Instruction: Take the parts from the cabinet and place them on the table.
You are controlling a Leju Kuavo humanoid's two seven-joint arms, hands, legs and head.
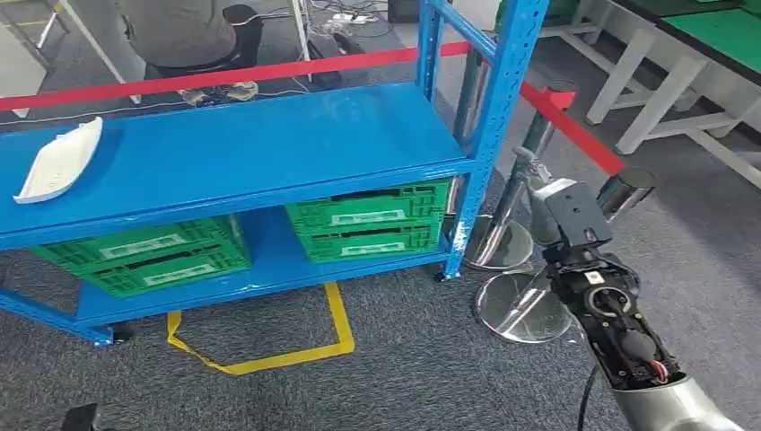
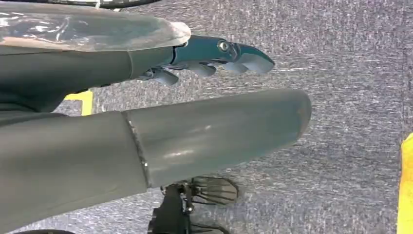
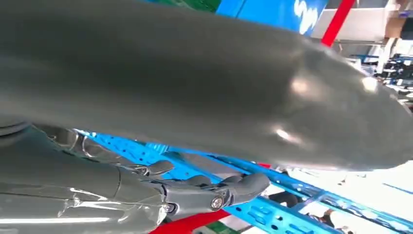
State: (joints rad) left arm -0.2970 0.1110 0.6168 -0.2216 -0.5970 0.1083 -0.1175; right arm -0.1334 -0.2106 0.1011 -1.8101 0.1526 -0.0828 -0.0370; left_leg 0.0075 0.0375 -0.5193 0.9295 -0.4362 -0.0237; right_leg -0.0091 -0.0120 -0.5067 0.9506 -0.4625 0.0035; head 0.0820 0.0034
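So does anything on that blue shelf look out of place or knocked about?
Nothing looks damaged or spilled. One white part lies alone at the far left end of the blue shelf, and the green crates below sit neatly stacked.

I'm seeing the blue shelf rack (image 1: 269,144) standing on grey carpet (image 1: 413,368); a white part (image 1: 59,162) is lying at its top shelf's left end, and green crates (image 1: 370,220) are sitting on its lower shelf.
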